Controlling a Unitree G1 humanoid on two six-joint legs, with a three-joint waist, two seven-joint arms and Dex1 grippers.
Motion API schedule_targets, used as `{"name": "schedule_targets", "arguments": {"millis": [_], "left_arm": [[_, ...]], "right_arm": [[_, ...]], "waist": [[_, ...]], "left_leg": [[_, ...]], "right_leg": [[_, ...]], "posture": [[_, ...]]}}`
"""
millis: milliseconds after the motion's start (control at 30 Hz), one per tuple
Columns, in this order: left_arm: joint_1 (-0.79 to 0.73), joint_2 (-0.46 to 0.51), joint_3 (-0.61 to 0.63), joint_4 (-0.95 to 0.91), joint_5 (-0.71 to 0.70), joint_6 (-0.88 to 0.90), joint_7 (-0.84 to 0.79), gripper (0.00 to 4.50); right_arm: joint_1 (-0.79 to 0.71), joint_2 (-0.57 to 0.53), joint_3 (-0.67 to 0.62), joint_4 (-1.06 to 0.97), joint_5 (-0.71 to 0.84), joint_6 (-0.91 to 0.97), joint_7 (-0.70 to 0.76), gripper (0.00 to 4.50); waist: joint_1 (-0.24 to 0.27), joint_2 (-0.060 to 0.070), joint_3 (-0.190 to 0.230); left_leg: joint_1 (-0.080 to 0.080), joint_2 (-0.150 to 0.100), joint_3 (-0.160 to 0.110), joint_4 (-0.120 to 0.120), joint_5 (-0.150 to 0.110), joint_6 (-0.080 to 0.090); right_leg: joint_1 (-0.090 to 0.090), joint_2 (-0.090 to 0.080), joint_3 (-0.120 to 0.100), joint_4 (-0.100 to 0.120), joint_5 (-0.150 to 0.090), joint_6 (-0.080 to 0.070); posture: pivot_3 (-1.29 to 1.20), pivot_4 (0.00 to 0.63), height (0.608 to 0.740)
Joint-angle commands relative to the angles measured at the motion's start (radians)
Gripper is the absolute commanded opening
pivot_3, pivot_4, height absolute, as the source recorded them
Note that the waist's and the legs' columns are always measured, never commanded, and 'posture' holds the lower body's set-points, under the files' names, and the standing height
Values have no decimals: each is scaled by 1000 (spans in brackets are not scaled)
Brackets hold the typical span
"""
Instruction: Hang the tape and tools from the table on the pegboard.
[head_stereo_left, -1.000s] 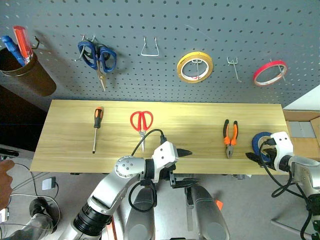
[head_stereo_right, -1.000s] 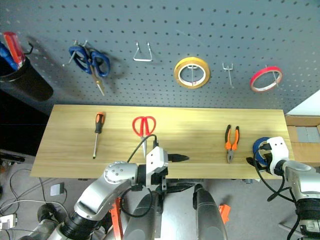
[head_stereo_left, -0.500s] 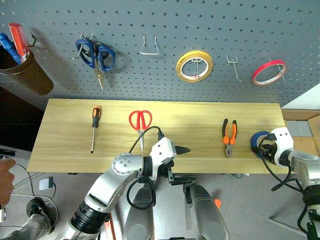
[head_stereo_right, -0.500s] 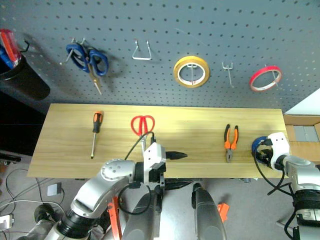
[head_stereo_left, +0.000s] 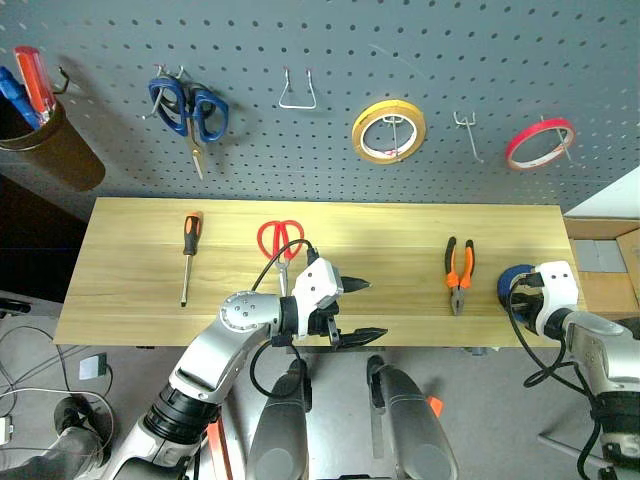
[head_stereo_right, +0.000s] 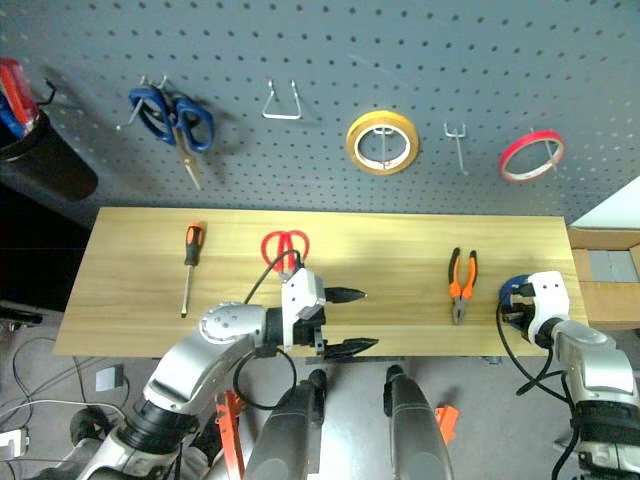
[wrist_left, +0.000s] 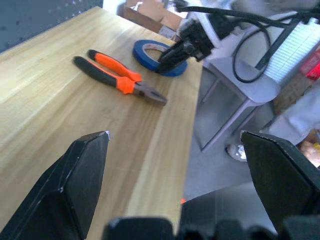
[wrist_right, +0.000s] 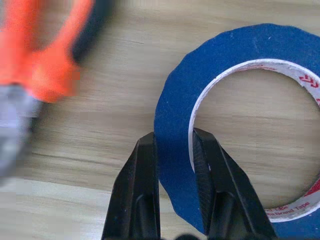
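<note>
The dark blue tape (wrist_right: 172, 105) lies flat at the right end of the table (head_stereo_left: 130, 290). My right gripper (wrist_right: 175, 136) is shut on the tape's band, one finger inside the ring and one outside; in the left wrist view this grip shows on the ring's near side (wrist_left: 172, 56). The pliers (head_stereo_left: 458, 272) lie just left of the tape. Red scissors (head_stereo_left: 280, 243) lie left of centre. My left gripper (head_stereo_left: 372, 308) hangs open at the table's front edge, pointing right, holding nothing. The pegboard (head_stereo_left: 330, 160) rises behind the table.
A screwdriver (head_stereo_left: 187, 250) lies on the table's left part. On the board hang blue scissors (head_stereo_left: 190, 105), a yellow roll (head_stereo_left: 389, 130), a red roll (head_stereo_left: 540, 143) and two bare hooks (head_stereo_left: 298, 92) (head_stereo_left: 465, 125). A cup of screwdrivers (head_stereo_left: 45, 140) hangs far left.
My right gripper's fingers have closed on the tape's band. My left gripper has edged forward over the table, still open. A person's hand at the left edge is gone.
</note>
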Motion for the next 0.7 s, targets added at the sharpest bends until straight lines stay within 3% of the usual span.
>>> {"name": "schedule_targets", "arguments": {"millis": [33, 400, 567, 700], "left_arm": [[-14, -13, 37, 18, -41, -45, -35, 4500], [-131, -38, 140, 148, -109, -103, -107, 4500], [-188, -74, 131, 201, -107, -153, -134, 4500], [-209, -98, 137, 245, -90, -194, -125, 4500]], "right_arm": [[42, -4, -75, -156, 47, 52, -19, 372], [178, 15, -215, -688, 323, 264, -3, 372], [135, 79, -262, -770, 406, 209, -52, 372], [101, 95, -224, -781, 416, 136, -55, 372]], "waist": [[0, 1, -1], [-4, 4, -18], [-15, 4, -37], [-28, 3, -79]], "left_leg": [[0, 0, 0, 0, 0, 0], [-1, -1, 3, 1, 0, 0], [-3, -2, 4, 4, 0, -1], [-4, -2, 5, 6, 0, 0]], "right_leg": [[0, 0, 0, 0, 0, 1], [0, -1, -2, -1, 1, 3], [0, 0, -4, -1, 3, 4], [1, 0, -4, -2, 3, 5]], "posture": [[19, 392, 740], [-50, 327, 740], [-83, 272, 740], [-87, 223, 740]]}}
